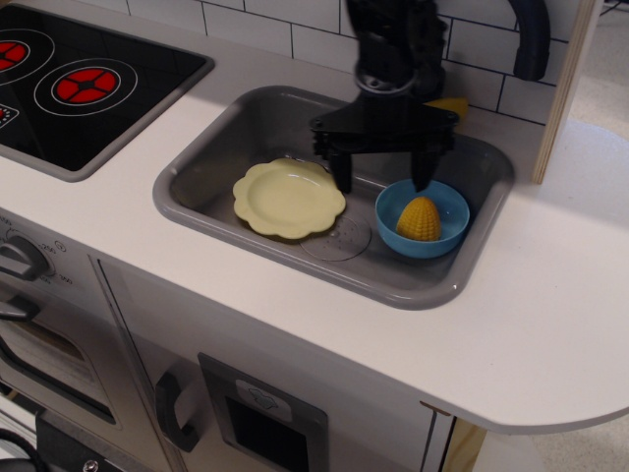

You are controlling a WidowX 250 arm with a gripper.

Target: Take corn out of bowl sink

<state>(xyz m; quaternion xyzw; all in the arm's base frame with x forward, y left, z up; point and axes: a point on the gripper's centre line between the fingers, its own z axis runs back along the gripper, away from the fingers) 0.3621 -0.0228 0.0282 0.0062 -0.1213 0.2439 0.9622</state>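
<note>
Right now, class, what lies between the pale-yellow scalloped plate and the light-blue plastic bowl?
In the single camera view, only bare grey sink floor with its round drain mark separates plate and bowl.

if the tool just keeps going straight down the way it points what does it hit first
Probably the bowl. The open tool points down with one fingertip over the bowl's far rim beside the corn and the other over bare sink floor. Depth is hard to judge from this one view.

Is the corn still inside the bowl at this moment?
Inside. The corn sits in the blue bowl in the sink; the open gripper hangs above, not touching.
</note>
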